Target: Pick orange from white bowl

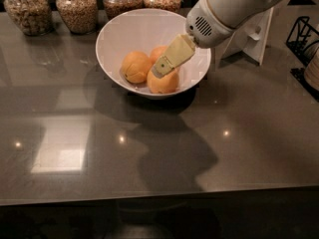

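Reaching was our step: the gripper (159,72) hung inside the white bowl (117,31), just over the front orange (165,84); open or closed, we couldn't tell. Next, we judged, it needed to settle around that fruit.

Looks like a kitchen to me: grain jars (76,8) along the top left; glossy grey desk (224,173); my hand (159,71) over the white bowl (129,31), upper centre.
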### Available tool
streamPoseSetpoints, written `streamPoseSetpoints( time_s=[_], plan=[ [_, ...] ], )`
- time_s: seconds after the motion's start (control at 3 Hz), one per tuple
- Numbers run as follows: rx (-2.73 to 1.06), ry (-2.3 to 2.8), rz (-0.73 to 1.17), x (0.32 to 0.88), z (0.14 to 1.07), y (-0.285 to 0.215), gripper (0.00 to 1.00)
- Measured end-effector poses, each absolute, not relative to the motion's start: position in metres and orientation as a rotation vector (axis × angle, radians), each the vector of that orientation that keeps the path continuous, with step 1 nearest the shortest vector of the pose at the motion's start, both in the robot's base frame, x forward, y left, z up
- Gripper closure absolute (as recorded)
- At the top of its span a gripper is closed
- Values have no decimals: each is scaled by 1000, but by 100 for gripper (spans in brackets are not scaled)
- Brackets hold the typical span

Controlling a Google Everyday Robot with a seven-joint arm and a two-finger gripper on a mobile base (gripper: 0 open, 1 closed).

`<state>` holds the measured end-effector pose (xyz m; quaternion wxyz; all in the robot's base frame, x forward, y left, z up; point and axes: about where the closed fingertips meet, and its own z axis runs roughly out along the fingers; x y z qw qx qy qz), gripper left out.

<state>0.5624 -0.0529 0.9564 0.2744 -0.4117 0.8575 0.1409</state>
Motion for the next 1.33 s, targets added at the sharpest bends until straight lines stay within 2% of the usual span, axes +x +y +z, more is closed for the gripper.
streamPoseSetpoints(
  time_s=[0.33,1.33],
  plan=[
    [-1093,2332,344,572,941,-47,27],
    [-1113,2424,298,594,896,-39,26]
  ],
)
